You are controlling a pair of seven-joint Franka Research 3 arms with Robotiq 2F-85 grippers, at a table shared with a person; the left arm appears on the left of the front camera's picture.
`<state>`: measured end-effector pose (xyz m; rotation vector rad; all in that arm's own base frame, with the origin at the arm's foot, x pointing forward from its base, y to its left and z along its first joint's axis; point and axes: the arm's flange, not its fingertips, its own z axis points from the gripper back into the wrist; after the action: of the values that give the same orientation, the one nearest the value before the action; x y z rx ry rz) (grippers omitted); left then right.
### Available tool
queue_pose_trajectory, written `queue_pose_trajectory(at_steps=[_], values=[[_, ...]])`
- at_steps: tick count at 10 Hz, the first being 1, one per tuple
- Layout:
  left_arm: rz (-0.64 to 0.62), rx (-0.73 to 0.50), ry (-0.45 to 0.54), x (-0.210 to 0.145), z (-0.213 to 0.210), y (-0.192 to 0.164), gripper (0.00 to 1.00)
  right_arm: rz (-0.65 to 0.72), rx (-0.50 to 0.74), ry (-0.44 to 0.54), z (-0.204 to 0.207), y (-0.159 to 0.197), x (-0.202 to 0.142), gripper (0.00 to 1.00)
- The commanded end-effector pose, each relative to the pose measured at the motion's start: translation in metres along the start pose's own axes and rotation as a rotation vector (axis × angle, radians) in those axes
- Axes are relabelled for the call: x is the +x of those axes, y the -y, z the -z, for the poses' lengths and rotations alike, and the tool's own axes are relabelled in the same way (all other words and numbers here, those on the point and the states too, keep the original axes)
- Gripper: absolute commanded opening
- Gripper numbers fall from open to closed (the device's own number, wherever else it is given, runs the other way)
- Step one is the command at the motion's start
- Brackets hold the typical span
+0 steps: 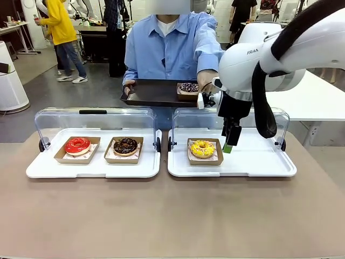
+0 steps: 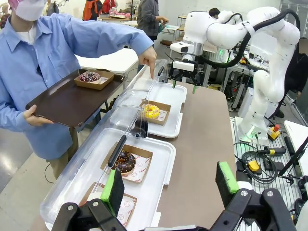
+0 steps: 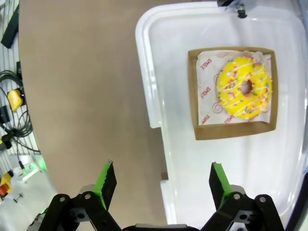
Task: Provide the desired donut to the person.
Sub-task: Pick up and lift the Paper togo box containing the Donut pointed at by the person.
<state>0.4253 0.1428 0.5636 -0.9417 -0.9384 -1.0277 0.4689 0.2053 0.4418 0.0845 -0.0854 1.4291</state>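
Beneath the yellow donut [image 3: 245, 87] — liner [image 3: 207, 60] reads "SMILE"; right arm [image 1: 253, 60], "FRAN".

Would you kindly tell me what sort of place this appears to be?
Probably a robotics lab staged as a donut counter: lidded white display trays holding boxed donuts, the person holding a brown tray, loose cables.

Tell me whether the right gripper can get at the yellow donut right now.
Probably yes. The right gripper is open over the same tray as the yellow donut, just beside it, and the lid is swung up. Nothing lies between them; the person's hand is beyond the lid.
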Motion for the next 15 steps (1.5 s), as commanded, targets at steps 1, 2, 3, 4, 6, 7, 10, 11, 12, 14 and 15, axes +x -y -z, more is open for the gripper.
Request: queue_pose_trajectory(at_steps=[1, 2, 3, 4, 6, 7, 10, 11, 12, 14, 15], values=[[0.005, 0.0, 0.009, 0.001, -0.002, 0.001, 1.0, -0.003, -0.002, -0.003, -0.001, -0.006, -0.003, 1.0], [0.005, 0.0, 0.009, 0.001, -0.002, 0.001, 1.0, -0.003, -0.002, -0.003, -0.001, -0.006, -0.003, 1.0], [0.005, 0.0, 0.009, 0.001, -0.002, 0.001, 1.0, -0.003, -0.002, -0.003, -0.001, -0.006, -0.003, 1.0], [0.005, 0.0, 0.009, 0.001, -0.002, 0.001, 1.0, -0.003, -0.002, -0.003, -0.001, -0.006, -0.003, 1.0], [0.005, 0.0, 0.009, 0.001, -0.002, 0.001, 1.0, -0.003, -0.002, -0.003, -0.001, -0.006, -0.003, 1.0], [0.005, 0.0, 0.009, 0.001, -0.002, 0.001, 1.0, -0.001, -0.003, 0.001, -0.002, -0.001, 0.0, 1.0], [0.005, 0.0, 0.009, 0.001, -0.002, 0.001, 1.0, -0.096, 0.011, -0.033, 0.027, 0.002, 0.012, 1.0], [0.005, 0.0, 0.009, 0.001, -0.002, 0.001, 1.0, -0.116, 0.019, -0.058, 0.039, 0.003, 0.017, 1.0], [0.005, 0.0, 0.009, 0.001, -0.002, 0.001, 1.0, -0.128, 0.029, -0.069, 0.048, 0.004, 0.02, 1.0], [0.005, 0.0, 0.009, 0.001, -0.002, 0.001, 1.0, -0.124, 0.033, -0.066, 0.058, 0.011, 0.022, 1.0], [0.005, 0.0, 0.009, 0.001, -0.002, 0.001, 1.0, -0.122, 0.033, -0.065, 0.062, 0.011, 0.02, 1.0]])
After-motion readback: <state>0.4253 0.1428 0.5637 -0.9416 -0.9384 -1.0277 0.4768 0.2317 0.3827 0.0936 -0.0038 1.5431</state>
